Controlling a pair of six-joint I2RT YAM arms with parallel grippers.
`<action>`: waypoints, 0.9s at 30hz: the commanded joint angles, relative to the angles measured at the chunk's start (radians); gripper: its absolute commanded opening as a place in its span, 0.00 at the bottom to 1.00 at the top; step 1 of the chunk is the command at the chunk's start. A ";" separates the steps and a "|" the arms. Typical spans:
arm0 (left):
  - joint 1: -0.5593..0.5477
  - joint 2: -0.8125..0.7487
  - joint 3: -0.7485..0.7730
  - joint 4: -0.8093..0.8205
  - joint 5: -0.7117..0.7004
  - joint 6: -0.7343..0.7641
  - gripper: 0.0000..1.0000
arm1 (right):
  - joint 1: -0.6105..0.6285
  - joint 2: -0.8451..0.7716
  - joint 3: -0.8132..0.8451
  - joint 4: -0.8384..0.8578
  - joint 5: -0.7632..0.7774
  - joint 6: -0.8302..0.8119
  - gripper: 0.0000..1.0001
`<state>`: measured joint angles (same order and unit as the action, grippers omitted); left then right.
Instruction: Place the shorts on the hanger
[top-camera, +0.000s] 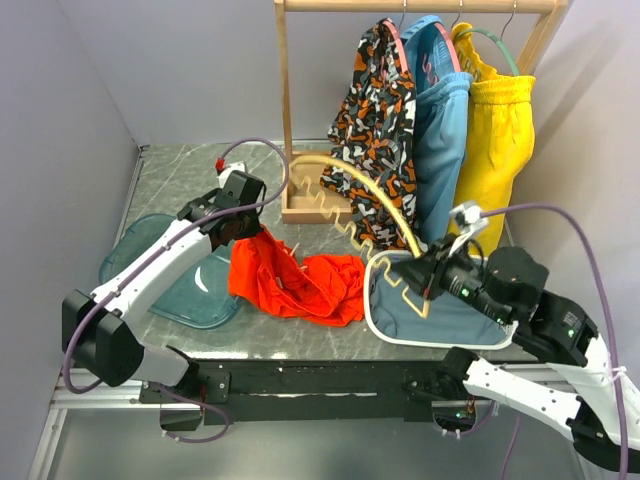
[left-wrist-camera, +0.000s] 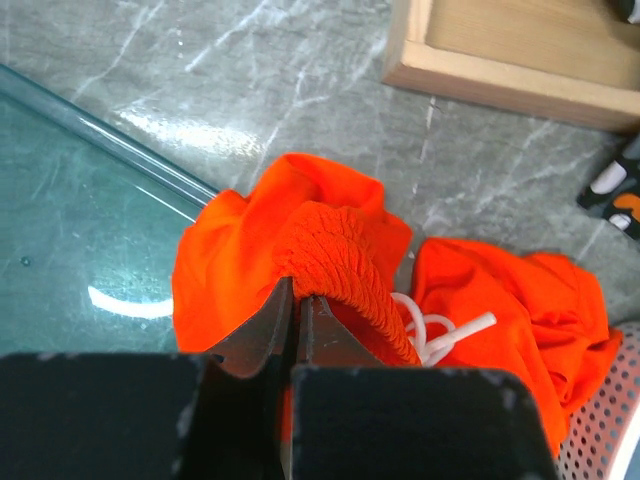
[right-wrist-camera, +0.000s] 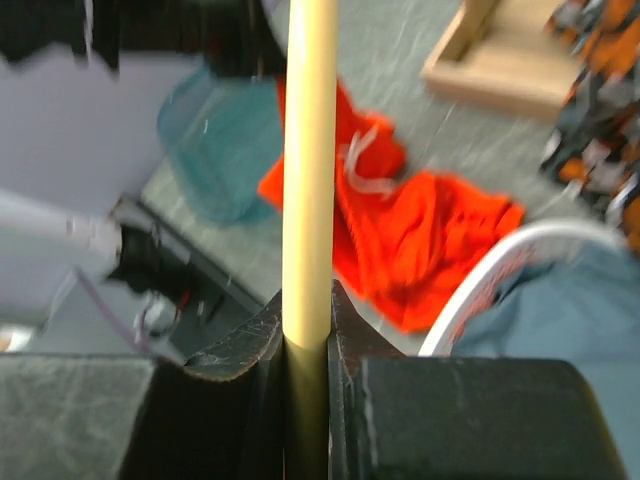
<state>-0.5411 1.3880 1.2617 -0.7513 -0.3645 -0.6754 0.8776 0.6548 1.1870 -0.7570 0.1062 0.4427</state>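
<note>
Orange-red shorts (top-camera: 300, 280) are lying crumpled near the middle of the grey table (top-camera: 170, 180), with their left end lifted. The left pincer (left-wrist-camera: 298, 290) is pinching the gathered waistband, its jaws pressed together on the cloth, and a white drawstring is trailing out beside it. The right pincer (top-camera: 432, 272) is gripping the thin yellow hanger (top-camera: 383, 200), jaws clamped on its rim. From that grip the hanger is arching up and away to the far left, its other end hanging over the base of the wooden rack (top-camera: 305, 205).

The shorts are therefore sitting left of the right pincer and just nearer than the hanger's arc, waistband end far-left, legs trailing near-right. The coming move, as I judge it, is bringing waistband and rim together, and the left arm is holding the cloth close to the hanger's free end.

The shorts are lying between the arms. The rack base and hung clothes (top-camera: 420, 130) are crowding the far side, a blue tray (top-camera: 180, 290) the left, and a white-rimmed tray (top-camera: 445, 322) the right.
</note>
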 joint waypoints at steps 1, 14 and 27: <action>0.023 0.006 0.051 0.009 -0.016 0.023 0.01 | 0.009 -0.029 -0.082 -0.021 -0.158 0.036 0.00; 0.023 0.029 0.071 -0.011 -0.031 0.063 0.01 | 0.009 -0.027 -0.106 -0.034 -0.232 -0.009 0.00; 0.024 0.039 0.077 -0.010 -0.034 0.080 0.01 | 0.011 0.022 -0.066 -0.042 -0.270 -0.038 0.00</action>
<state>-0.5205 1.4239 1.2907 -0.7757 -0.3660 -0.6182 0.8814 0.6506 1.0897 -0.8642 -0.1299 0.4274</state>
